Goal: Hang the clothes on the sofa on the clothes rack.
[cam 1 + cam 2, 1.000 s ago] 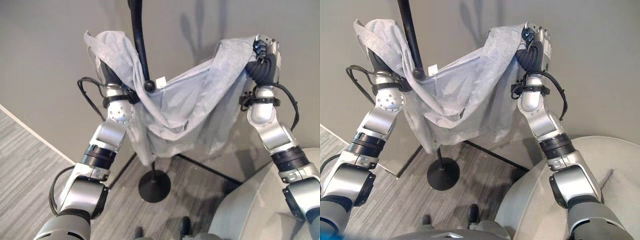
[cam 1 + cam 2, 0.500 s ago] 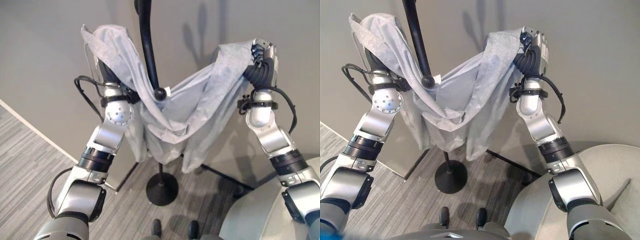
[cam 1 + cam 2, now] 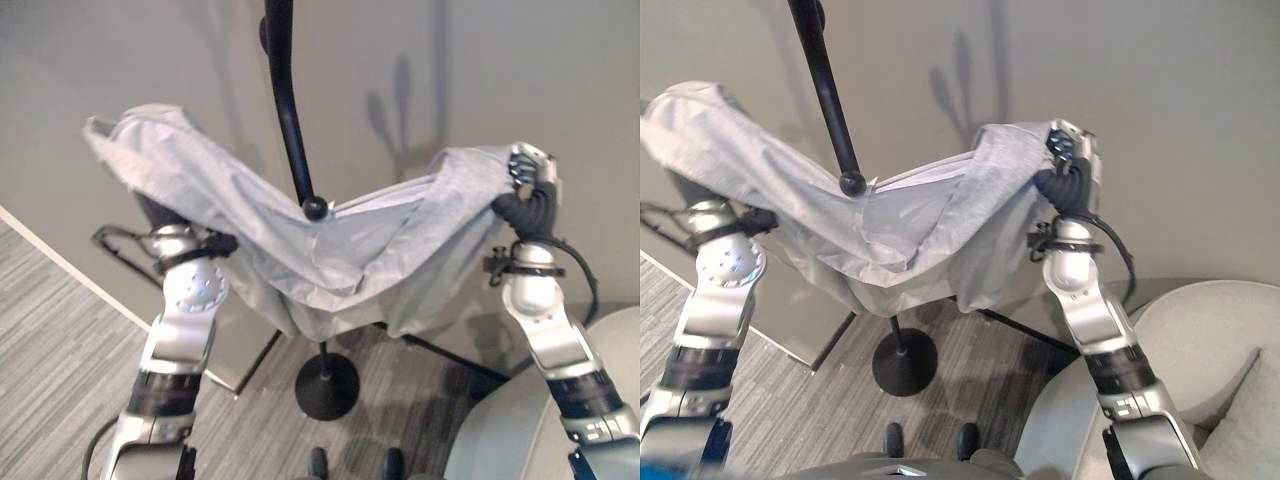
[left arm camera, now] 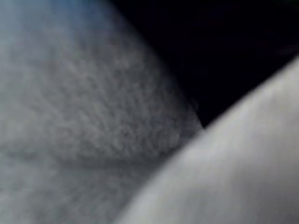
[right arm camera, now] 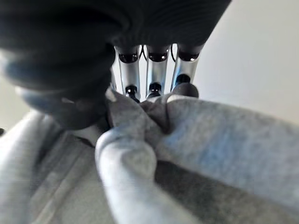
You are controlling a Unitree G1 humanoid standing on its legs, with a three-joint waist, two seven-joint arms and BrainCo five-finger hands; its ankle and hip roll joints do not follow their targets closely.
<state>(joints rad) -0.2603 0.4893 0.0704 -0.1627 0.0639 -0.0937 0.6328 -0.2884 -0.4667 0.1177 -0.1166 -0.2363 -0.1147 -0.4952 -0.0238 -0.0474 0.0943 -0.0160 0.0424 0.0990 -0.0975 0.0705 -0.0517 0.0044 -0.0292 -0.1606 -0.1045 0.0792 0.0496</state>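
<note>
We count one pale grey soft-cloth garment (image 3: pixel 300 250), one black metal clothes rack (image 3: pixel 285 110) w/ a round knob at the end of its hook and a round black base on the floor, and one light grey upholstered sofa (image 3: pixel 1200 330) at lower right.

The garment is stretched wide between both arms, up in the air in front of the grey wall, sagging in a shallow V at the middle. Its low middle edge sits right at the rack's knob; we can't tell if it's caught on it or just behind it. Fabric looks thin, creased, w/ a doubled hem hanging below.

Right robot hand (image 5: pixel 154 88): fingers curled round a bunched fold at the garment's right end, clenched on the cloth. Left robot hand is under the garment's raised left end, covered by fabric; we can't tell its state.

Grey striped carpet floor (image 3: pixel 60 330) below.
</note>
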